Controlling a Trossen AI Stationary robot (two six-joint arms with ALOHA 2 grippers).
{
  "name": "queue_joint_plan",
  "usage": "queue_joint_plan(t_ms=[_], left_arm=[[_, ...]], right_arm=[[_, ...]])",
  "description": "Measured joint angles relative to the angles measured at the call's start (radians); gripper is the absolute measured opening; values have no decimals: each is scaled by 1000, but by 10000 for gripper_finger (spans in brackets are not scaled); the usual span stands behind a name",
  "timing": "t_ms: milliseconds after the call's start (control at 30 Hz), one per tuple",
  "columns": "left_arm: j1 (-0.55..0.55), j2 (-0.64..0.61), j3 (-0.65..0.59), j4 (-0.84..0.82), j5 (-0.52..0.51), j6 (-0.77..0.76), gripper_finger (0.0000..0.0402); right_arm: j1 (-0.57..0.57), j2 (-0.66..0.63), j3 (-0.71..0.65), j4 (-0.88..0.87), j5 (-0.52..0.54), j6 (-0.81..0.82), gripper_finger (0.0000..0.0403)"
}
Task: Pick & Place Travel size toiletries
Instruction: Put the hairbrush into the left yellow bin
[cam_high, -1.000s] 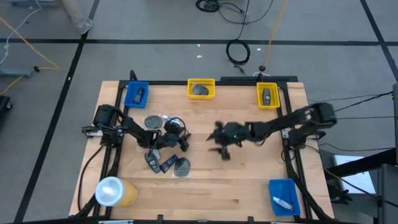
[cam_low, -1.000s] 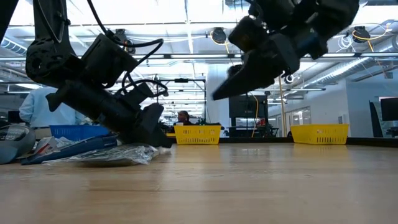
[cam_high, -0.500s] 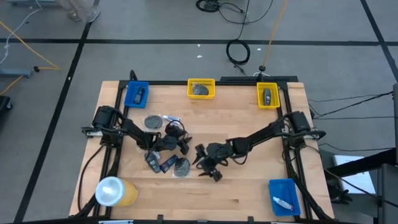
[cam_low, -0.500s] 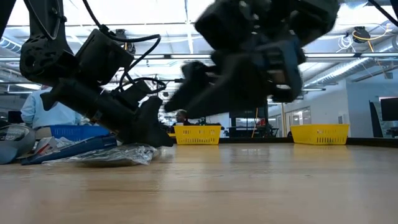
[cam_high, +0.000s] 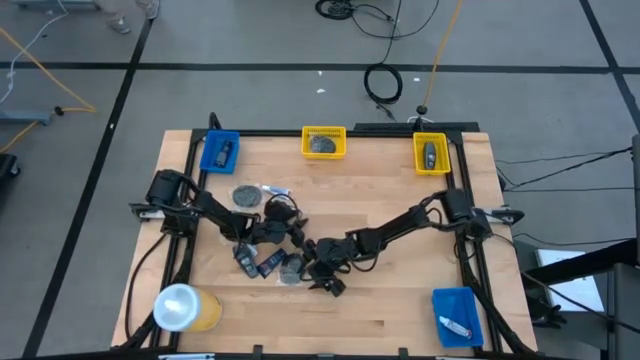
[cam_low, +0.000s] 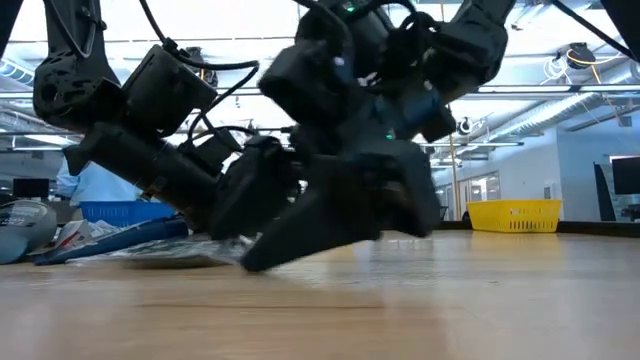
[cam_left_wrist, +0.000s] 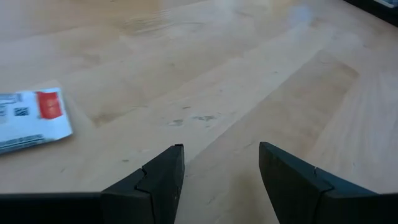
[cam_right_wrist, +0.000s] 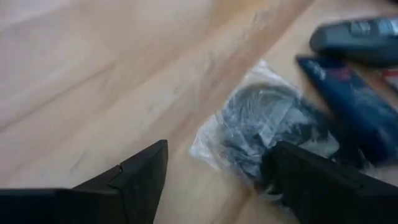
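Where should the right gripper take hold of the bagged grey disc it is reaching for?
Probably across the disc itself, from above. It lies flat on the table in a loose clear bag, so the open right gripper should straddle its rim rather than pinch the bag alone.

Blurred: clear plastic bag of dark grey disc (cam_right_wrist: 268, 127), partly hidden behind right gripper's dark finger (cam_right_wrist: 323, 186). Cut off at edge: white packet with red mark (cam_left_wrist: 31, 118).

The wooden table (cam_high: 400, 290) carries bagged toiletries (cam_high: 262, 262), four bins (cam_high: 324, 141) and a yellow roll (cam_high: 186, 308).
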Motion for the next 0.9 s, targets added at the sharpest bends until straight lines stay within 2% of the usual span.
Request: queue_joint_plan(t_ms=[100,200,333,500,700,833,900], left_arm=[[-1,0,0,-33,-29,-39,211],[0,-1,0,-67,-55,-87,211],[5,-1,0,-80,-65,-102,211],[5,0,-1,-86,-67,-101,211],[-11,3,-5,-52,-68,-28,211],[-28,-17,-6,-53,-89,17,211],[-43,-40,-9,-66,-105,43,211]], right_arm=[[-1,29,17,17,22,7,269],[1,33,24,11,92,-1,257],[2,43,24,-16,145,-15,227],[2,44,24,-20,187,-17,155],[12,40,24,-37,353,-20,58],[35,6,22,-90,360,-25,13],[46,-14,21,-132,359,-22,4]])
